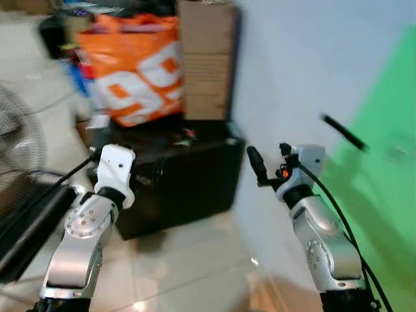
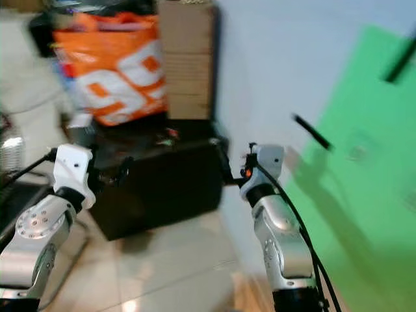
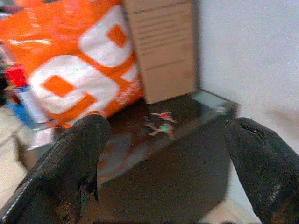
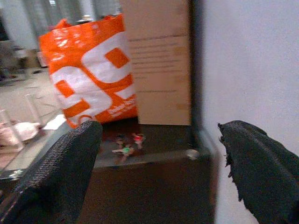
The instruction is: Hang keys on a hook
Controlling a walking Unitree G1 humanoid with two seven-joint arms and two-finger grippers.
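A small bunch of keys (image 1: 185, 136) with red and green tags lies on top of a low black cabinet (image 1: 188, 179). On the wall to the right, a black peg-like hook (image 1: 344, 133) sticks out of a green panel (image 1: 383, 169). Both arms are raised in front of the cabinet. My left gripper (image 3: 168, 135) is open and empty, with the keys (image 3: 159, 123) lying well beyond its fingers. My right gripper (image 4: 159, 130) is also open and empty, close to the pale wall, and the keys (image 4: 126, 145) lie ahead of it. The picture is blurred.
An orange and white bag (image 1: 136, 65) and a tall cardboard box (image 1: 207, 58) stand at the back of the cabinet top. A fan grille (image 1: 16, 136) is at the far left. A second dark peg (image 2: 400, 65) shows higher on the green panel. Beige tiled floor (image 1: 188, 266) lies below.
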